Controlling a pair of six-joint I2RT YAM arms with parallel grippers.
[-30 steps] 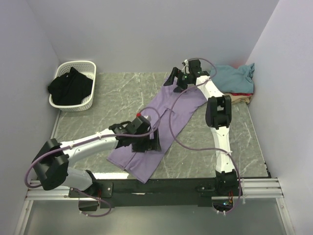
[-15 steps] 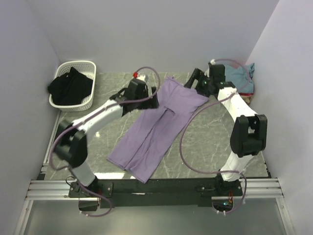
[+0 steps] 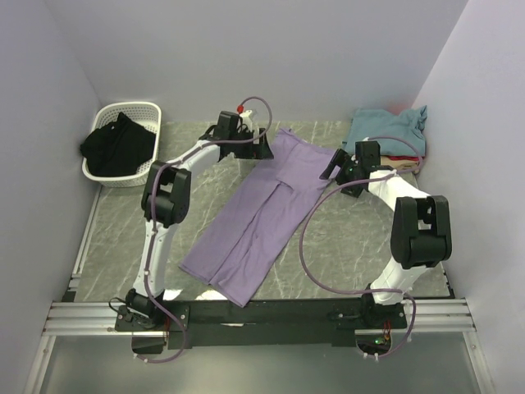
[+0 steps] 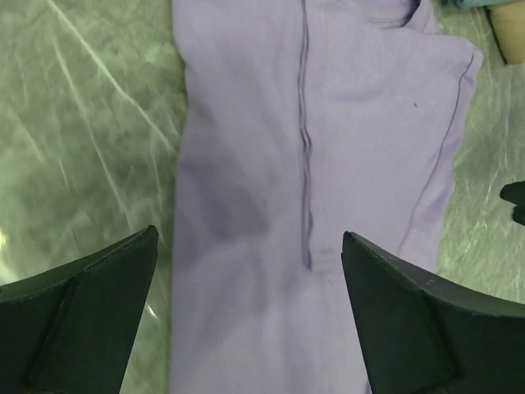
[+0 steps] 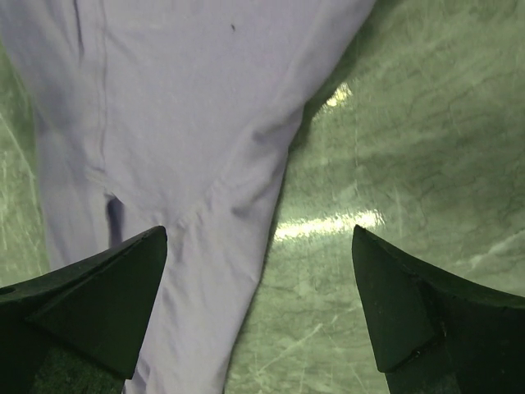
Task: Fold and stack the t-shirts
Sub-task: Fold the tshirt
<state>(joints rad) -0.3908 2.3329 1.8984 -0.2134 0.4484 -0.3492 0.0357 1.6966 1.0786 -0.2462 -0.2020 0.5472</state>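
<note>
Across the middle of the counter (image 3: pixel 369 238) we see the lavender t-shirt (image 3: pixel 262 217), flat in a long strip. At its far left corner is the left end effector (image 3: pixel 261 149). At its right edge is the right end effector (image 3: pixel 335 172). Both are spread apart and empty. Beyond its far right corner are the other t-shirts (image 3: pixel 385 130), piled.

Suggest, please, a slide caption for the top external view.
Left gripper and right gripper, both open, flank the far end of the lavender t-shirt lying in a long strip.

One lavender shirt (image 3: pixel 262 209), one teal shirt (image 3: pixel 384 128), one red shirt (image 3: pixel 404 158), one tan shirt (image 3: pixel 408 167), one basket (image 3: pixel 131 107), one black garment (image 3: pixel 119 146)
</note>
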